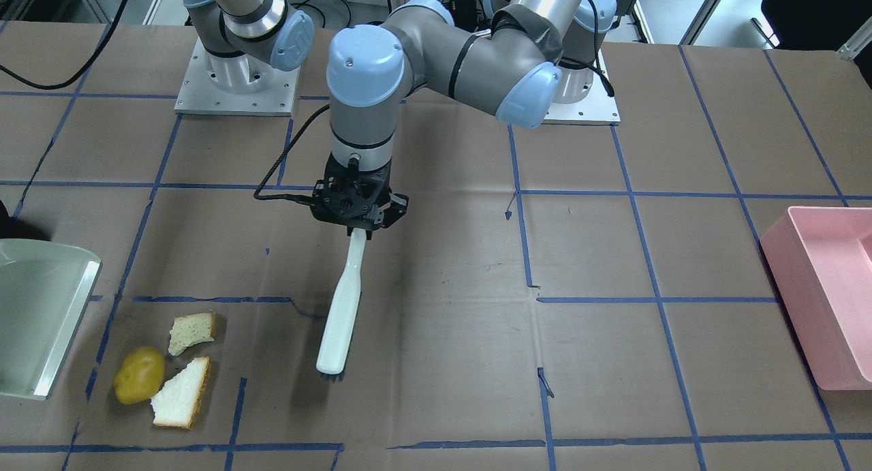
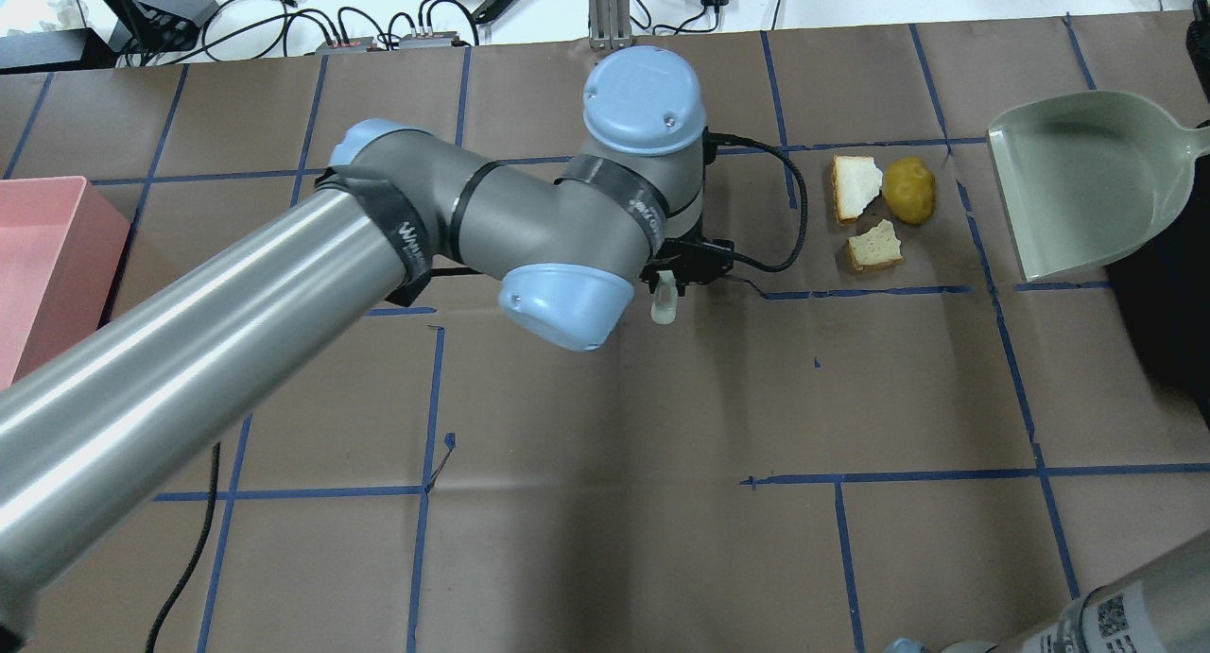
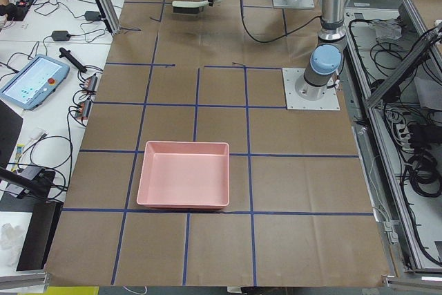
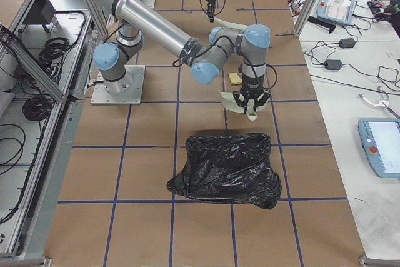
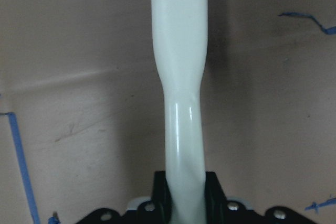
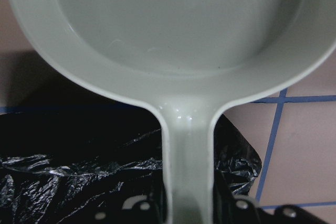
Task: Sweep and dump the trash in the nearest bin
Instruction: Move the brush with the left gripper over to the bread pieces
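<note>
Two bread pieces (image 1: 182, 394) and a potato (image 1: 139, 374) lay far left beside the dustpan (image 1: 41, 300) lip, brush (image 1: 339, 321) well apart (front view). Left wrist: left gripper (image 5: 186, 195) clamped tight on the brush. Right wrist: right gripper (image 6: 187, 207) seemingly gripped the dustpan handle. A hard sweep could've rolled the potato past the pan.

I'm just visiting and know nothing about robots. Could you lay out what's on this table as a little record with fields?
left gripper: shut on brush, whose head is short of the trash
right gripper: shut on dustpan
trash: potato, larger bread piece, smaller bread piece, on the table beside the dustpan's lip
bins: black bag next to the dustpan; pink bin at the opposite end
swept yet: no, dustpan empty
</note>
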Available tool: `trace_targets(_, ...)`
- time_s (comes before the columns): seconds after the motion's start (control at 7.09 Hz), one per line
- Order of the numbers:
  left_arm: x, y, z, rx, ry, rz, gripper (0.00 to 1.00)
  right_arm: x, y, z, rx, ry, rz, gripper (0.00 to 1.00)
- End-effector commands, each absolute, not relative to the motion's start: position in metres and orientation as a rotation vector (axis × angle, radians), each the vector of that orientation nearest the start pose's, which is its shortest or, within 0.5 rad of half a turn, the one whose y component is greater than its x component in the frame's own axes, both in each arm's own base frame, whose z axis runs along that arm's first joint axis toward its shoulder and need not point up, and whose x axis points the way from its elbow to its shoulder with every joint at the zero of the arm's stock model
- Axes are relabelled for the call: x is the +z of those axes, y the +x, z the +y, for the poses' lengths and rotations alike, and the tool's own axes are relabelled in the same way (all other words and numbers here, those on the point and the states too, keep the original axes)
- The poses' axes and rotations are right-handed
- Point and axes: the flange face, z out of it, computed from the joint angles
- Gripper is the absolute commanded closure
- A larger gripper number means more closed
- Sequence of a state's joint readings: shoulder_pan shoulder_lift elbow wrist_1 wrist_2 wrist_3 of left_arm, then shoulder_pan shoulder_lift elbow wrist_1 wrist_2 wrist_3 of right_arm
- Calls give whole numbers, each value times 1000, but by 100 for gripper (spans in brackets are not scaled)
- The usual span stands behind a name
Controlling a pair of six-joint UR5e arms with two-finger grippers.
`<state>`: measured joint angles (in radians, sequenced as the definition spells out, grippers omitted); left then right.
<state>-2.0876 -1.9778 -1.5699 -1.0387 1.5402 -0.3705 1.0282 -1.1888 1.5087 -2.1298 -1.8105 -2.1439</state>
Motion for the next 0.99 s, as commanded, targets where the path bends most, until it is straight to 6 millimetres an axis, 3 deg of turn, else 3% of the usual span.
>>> trace_targets(0.0,303,-488,-512,-201,138,3233,100,331,-249,-625,302,-2450,2342,97)
trace_targets(0.28,280,-545,-513,-204,44,3238,100,307,-253,-643,179,-2491,2385,99)
trace_targets(0.42,277,-563,-514,-223,44,3209,100,294,-254,-650,132,-2489,2380,100)
trace_targets(0.71,268,-588,-521,-191,54,3164,100,302,-260,-662,110,-2501,2391,100)
trace_targets(0.85,255,-604,-523,-183,-26,3164,100,287,-261,-666,96,-2485,2375,100)
